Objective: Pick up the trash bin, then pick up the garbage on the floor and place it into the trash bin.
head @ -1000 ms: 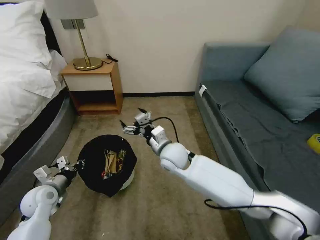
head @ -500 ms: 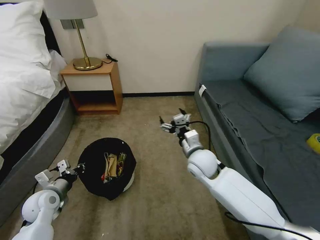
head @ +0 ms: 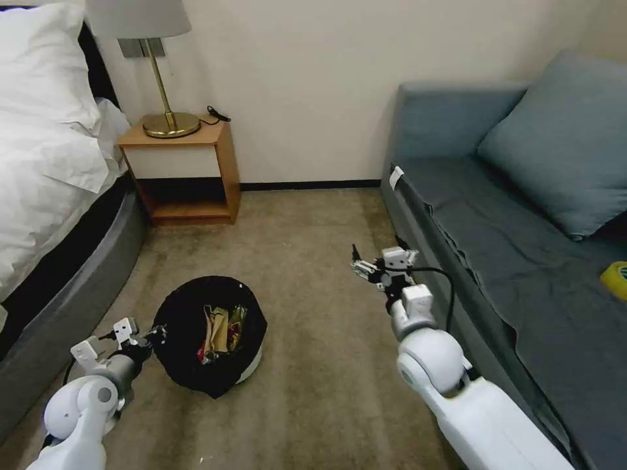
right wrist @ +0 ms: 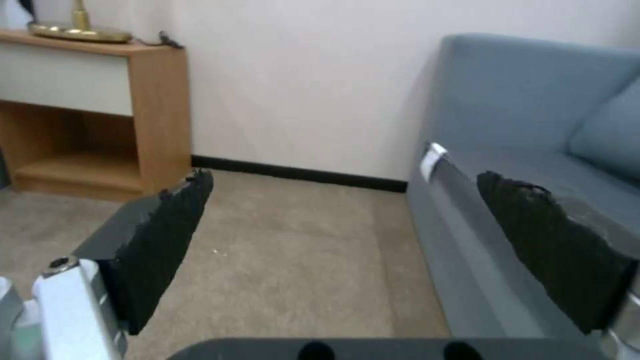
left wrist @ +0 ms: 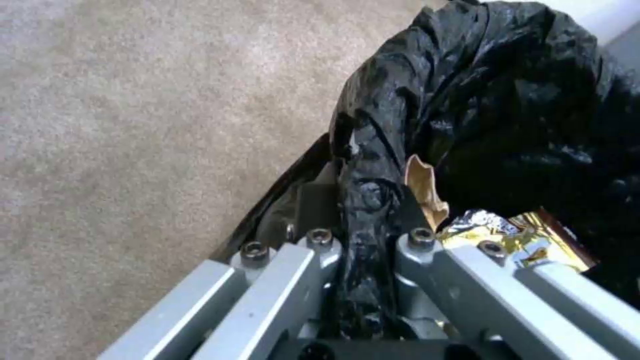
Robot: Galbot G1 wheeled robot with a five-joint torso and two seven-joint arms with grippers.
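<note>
The left gripper (head: 151,334) sits low at the robot's left, its grey metal fingers (left wrist: 293,270) pinched on the bag-covered rim of the trash bin (head: 251,362); in the left wrist view the crinkly, glossy black plastic bag (left wrist: 507,100) is bunched between the bolted finger links. The bin is small and round, with a smooth white wall showing under the draped bag, and it stands on the carpet (head: 313,391) in front of the robot, left of centre. Inside lies the garbage (head: 221,324): a crumpled tan scrap (left wrist: 424,192) just beside the pinched rim, a shiny gold-brown foil wrapper (left wrist: 517,237), and a bit of red at the bottom of the pile.

The right gripper (head: 377,261) hangs above the carpet near the sofa's front edge, well apart from the bin, its two rough black pads (right wrist: 167,240) spread wide with nothing between them.

The carpet is short-piled, mottled beige-olive. Along the robot's left runs a bed (head: 72,274) with a dark padded base and rumpled white linen. To the right is a grey-blue fabric sofa (head: 496,222) with a plump matching cushion (head: 562,143) and a yellow tape roll (head: 616,279) on the seat. At the far plain cream wall stands a boxy wooden nightstand (head: 189,170) with an open shelf, carrying a brass lamp (head: 166,98).
</note>
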